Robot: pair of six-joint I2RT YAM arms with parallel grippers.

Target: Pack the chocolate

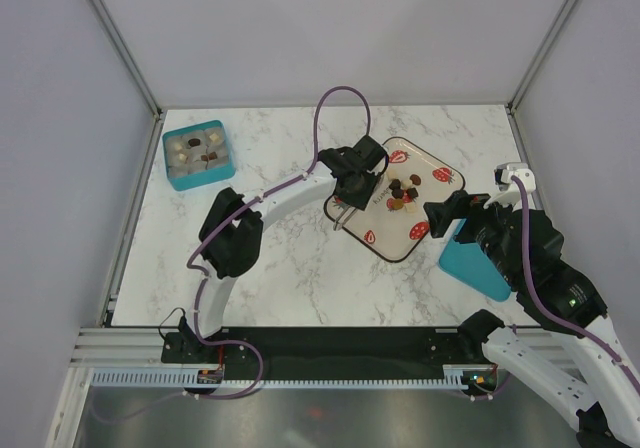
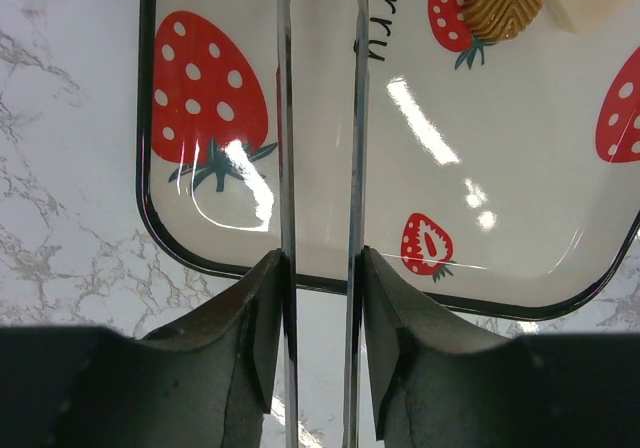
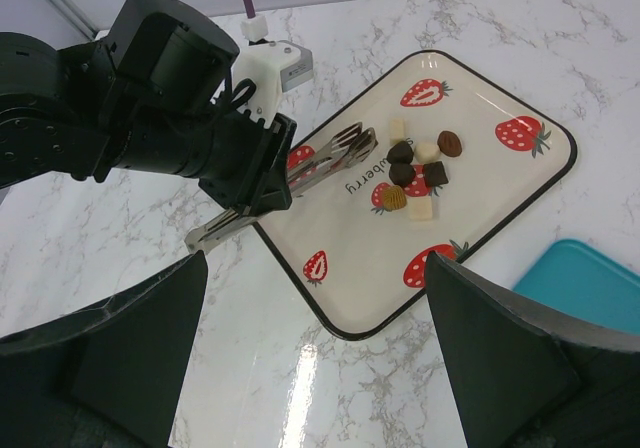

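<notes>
Several small chocolate pieces (image 3: 415, 168), dark, mid brown and pale, lie clustered on a cream strawberry-print tray (image 3: 365, 283). From the top view the chocolate (image 1: 403, 194) sits mid-tray (image 1: 385, 240). My left gripper (image 1: 355, 173) is shut on long metal tongs (image 3: 322, 168), whose tips rest just left of the pile. In the left wrist view the tongs' two arms (image 2: 285, 118) run up between the fingers (image 2: 250, 318) over the tray (image 2: 450, 148), and a tan ridged piece (image 2: 505, 3) shows at the top. My right gripper (image 3: 315, 263) hangs open above the tray's right edge.
A teal compartment box (image 1: 198, 154) with a few pieces inside stands at the far left of the marble table. Beside my right gripper (image 1: 445, 213), a teal lid (image 1: 468, 260) lies by the tray's right edge; it also shows in the right wrist view (image 3: 590, 288). White walls enclose the table.
</notes>
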